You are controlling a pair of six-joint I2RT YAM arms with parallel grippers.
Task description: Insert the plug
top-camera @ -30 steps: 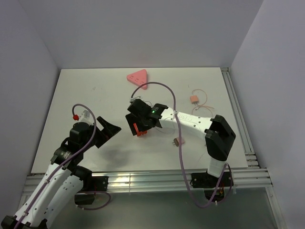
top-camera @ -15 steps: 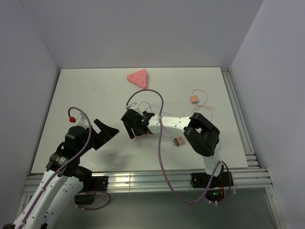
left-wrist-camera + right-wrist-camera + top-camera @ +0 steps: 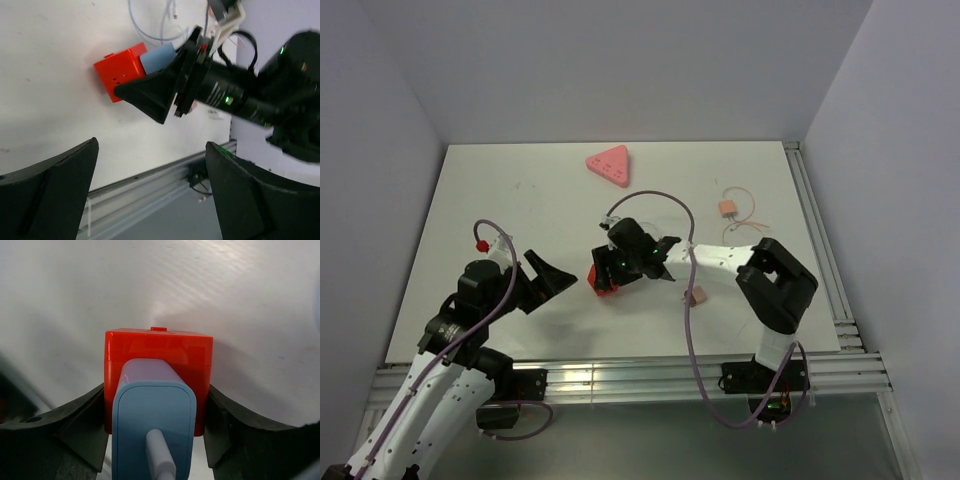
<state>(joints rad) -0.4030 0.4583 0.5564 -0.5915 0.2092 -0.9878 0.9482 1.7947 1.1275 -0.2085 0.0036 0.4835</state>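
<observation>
**Right end effector clamps the socket block, centre frame**

Your right end effector (image 3: 608,274) pinches the one red socket block (image 3: 599,283) by its sides at the centre of the top view. One blue plug (image 3: 153,405) is pressed against the block's near face. Your left end effector (image 3: 558,276) hangs spread just left of the block. Bare surface (image 3: 500,200) stretches to the upper left, and a rail (image 3: 820,250) bounds the right edge. One pink triangle (image 3: 610,164) lies at top centre, two tan pieces (image 3: 725,208) to the right.

White table (image 3: 500,200) boxed by plain, seemingly lavender walls (image 3: 620,70).
</observation>
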